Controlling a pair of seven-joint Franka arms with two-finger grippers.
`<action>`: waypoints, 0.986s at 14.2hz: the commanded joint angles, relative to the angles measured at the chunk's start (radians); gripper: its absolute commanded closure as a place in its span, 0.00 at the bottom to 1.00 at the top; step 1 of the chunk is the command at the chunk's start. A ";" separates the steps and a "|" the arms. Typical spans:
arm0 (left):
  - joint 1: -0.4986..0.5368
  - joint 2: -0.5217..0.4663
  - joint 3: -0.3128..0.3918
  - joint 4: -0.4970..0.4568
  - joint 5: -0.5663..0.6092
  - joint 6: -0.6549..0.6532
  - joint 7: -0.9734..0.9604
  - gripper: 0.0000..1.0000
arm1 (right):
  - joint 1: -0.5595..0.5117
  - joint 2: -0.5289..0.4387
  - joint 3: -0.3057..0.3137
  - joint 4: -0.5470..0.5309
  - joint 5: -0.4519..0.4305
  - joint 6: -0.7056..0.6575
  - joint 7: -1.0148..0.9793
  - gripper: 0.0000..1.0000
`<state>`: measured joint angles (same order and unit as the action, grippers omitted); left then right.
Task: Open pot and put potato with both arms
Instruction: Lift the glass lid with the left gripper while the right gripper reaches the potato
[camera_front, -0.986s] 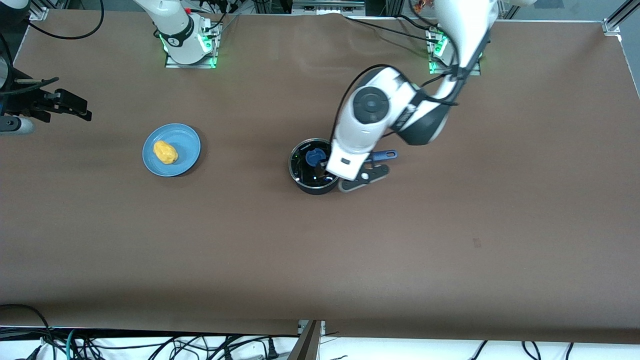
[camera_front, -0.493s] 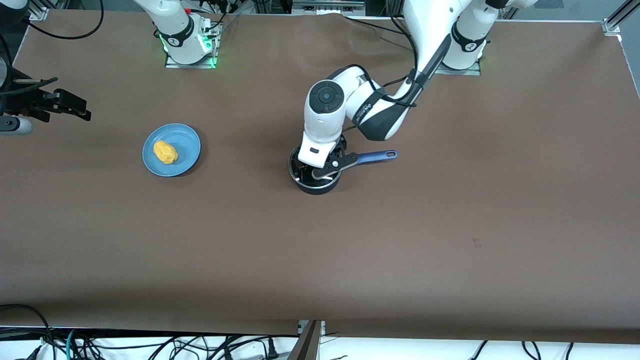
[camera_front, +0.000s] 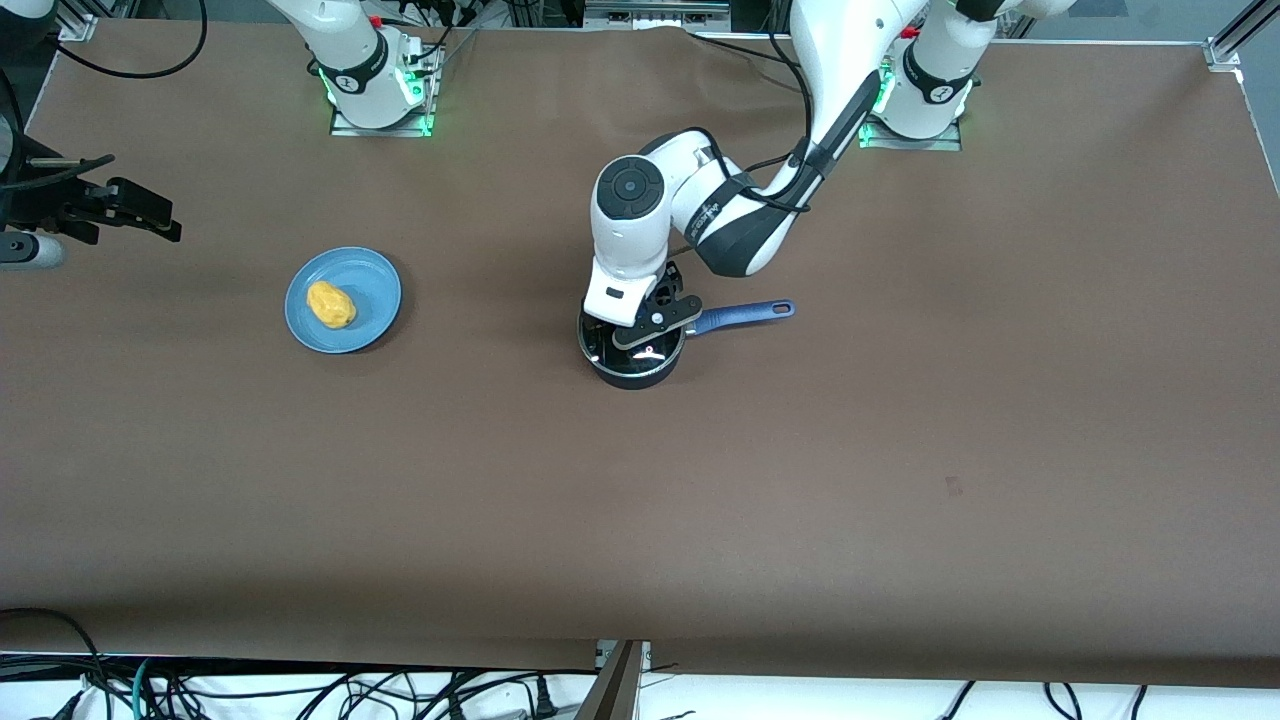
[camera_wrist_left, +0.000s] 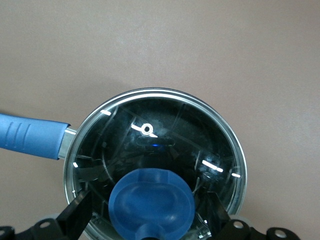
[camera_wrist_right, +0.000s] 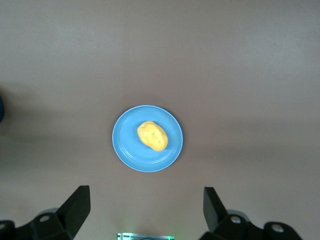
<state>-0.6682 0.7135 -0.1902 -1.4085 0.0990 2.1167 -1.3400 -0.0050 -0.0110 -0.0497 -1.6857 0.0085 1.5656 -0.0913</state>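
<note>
Two arms are in play, and only the left one is at work. The left gripper (camera_front: 640, 322) sits low over the pot (camera_front: 631, 350) near the middle of the table (camera_front: 900, 450), with the lid (camera_wrist_left: 155, 150) on the pot. In the left wrist view its fingers (camera_wrist_left: 75, 217) stand apart on either side of the blue knob (camera_wrist_left: 151, 205), not touching it. The glass lid shows bright reflections and a small steam vent. The pot's blue handle (camera_front: 745, 315) points toward the left arm's end of the table. There is dark lettering on the left arm's forearm, too small to read.

Toward the right arm's end of the table, the potato (camera_front: 330, 304) lies on the blue plate (camera_front: 372, 285), well apart from the pot. The right arm waits high up, and the right gripper (camera_wrist_right: 145, 212) hangs above the plate with its jaws wide apart and nothing between them; the right wrist view looks straight down on the potato and plate. Green lights glow at both arm bases (camera_front: 380, 110). Cables (camera_front: 300, 690) trail along the table edge nearest the front camera.
</note>
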 joint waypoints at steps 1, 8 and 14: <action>-0.022 0.015 0.011 0.031 0.027 -0.010 -0.031 0.12 | -0.004 -0.007 -0.001 0.003 0.016 -0.015 0.001 0.00; -0.010 -0.006 0.009 0.034 0.027 -0.015 -0.024 0.40 | -0.006 -0.007 -0.002 0.001 0.016 -0.013 -0.001 0.01; 0.080 -0.107 0.009 0.010 0.013 -0.080 0.147 0.44 | -0.006 -0.007 -0.002 0.001 0.016 -0.015 -0.002 0.01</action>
<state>-0.6390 0.6726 -0.1780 -1.3770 0.1009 2.0760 -1.2907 -0.0053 -0.0109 -0.0514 -1.6858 0.0085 1.5640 -0.0913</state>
